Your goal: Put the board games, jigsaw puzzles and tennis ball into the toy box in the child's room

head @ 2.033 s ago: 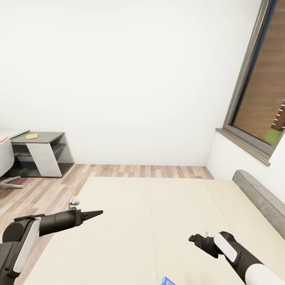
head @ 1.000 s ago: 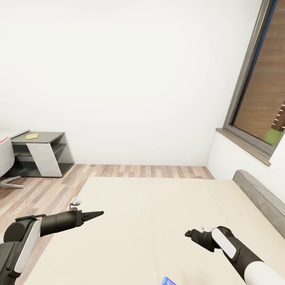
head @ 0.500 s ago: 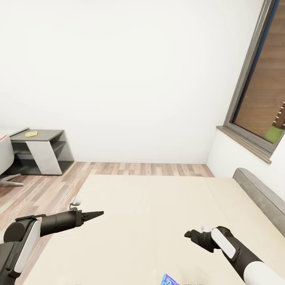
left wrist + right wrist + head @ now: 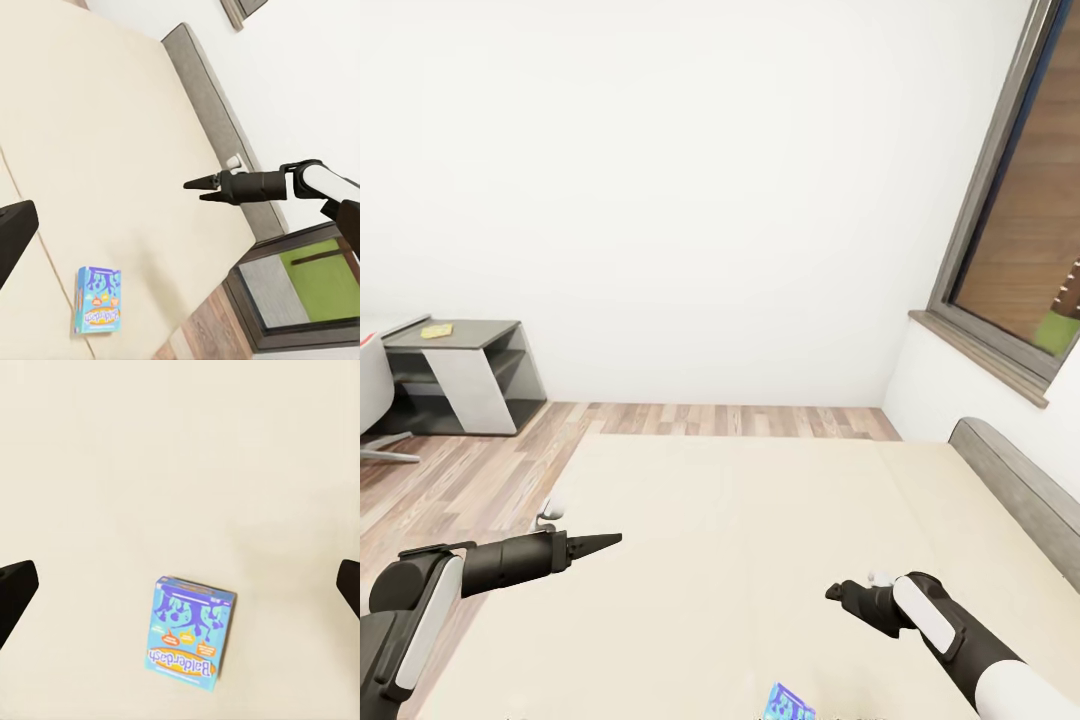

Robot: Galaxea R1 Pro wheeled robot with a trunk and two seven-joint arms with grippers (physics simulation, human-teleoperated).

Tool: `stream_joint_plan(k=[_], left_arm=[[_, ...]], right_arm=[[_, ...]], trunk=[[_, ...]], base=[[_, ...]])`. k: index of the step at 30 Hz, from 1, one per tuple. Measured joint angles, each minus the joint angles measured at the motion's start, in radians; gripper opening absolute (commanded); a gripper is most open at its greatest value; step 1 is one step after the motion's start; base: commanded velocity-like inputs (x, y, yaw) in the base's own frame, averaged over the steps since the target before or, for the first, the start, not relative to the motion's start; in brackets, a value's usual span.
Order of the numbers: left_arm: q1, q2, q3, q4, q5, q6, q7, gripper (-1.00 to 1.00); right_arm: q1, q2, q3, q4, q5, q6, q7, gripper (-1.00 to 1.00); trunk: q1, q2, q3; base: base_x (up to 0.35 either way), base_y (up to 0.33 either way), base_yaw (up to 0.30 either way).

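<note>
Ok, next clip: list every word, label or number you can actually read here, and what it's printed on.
"Balderdash": on the front of the blue board game box lying flat on the bed, read in the right wrist view, where it shows upside down.
Small orange and white labels above that title on the same box: too small to read.
The same box in the left wrist view: print too blurred to read.
Yellow item on the grey shelf unit: no readable text.

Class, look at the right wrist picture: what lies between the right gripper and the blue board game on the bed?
Nothing but bare cream bed; the board game lies flat and alone, as the right wrist view shows.
</note>
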Motion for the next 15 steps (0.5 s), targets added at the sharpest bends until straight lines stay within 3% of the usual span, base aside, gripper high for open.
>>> stream_joint_plan(k=[15], left_arm=[[0.0,0.0,0.0,0.0,0.0,0.0,-0.001,1.0]], right_arm=[[-0.001,0.0,0.0,0.005,0.001,0.001,0.0,1.0]], trunk=[[0.0,0.0,-0.025]], base=[[0.0,0.0,0.0]])
